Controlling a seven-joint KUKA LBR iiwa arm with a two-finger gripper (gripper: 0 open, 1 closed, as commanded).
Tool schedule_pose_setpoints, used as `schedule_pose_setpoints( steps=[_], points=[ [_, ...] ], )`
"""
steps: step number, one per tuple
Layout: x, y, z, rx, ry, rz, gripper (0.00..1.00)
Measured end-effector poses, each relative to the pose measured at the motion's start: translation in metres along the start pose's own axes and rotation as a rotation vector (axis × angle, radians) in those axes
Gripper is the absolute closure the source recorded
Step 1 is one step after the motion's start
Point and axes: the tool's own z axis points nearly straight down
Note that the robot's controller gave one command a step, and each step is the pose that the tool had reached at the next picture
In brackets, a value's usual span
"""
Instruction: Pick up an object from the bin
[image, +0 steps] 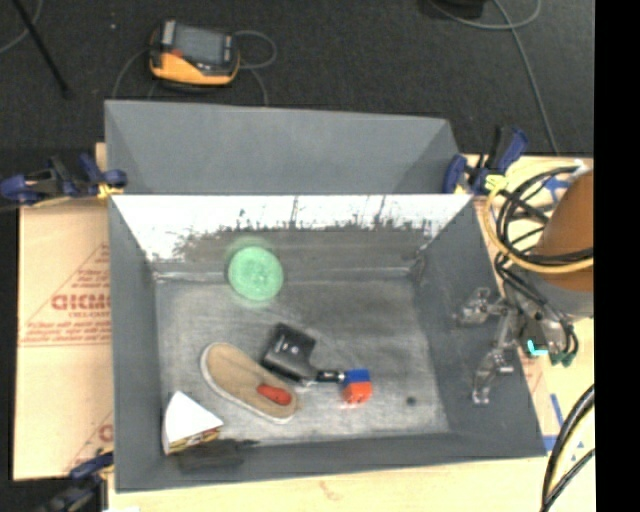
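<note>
Jaws spread apart, gripping nothing, over right wall of bin (450, 280) | nearest: small orange-and-blue block (355, 387); beside black box (288, 350)

Ball (255, 273) behind slipper (232, 377), block (288, 351) on it, gripper (480, 350) well right.

Grey sheet-metal bin (300, 190), matt; floor rubbed dull, back wall scuffed to whitish scratches. Beige slipper (235, 375): cloth-like, soft and matt, with a paler rim. Behind slipper, green disc (255, 273), matt. At slipper's upper right edge, black block (288, 350), smooth plastic look. Right of slipper, blue-and-orange piece (356, 385), plastic. Below-left of slipper, white wedge (190, 420), paper-like. Far right of slipper, hand (482, 352), bare metal with a dull sheen.
</note>
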Motion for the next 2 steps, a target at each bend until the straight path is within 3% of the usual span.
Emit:
schedule_pose_setpoints(
  steps=[1,2],
  points=[
    [-0.002,0.001,-0.004,0.002,-0.007,-0.003,0.0],
    [0.002,0.042,0.05,0.002,-0.009,-0.129,0.0]
  ],
)
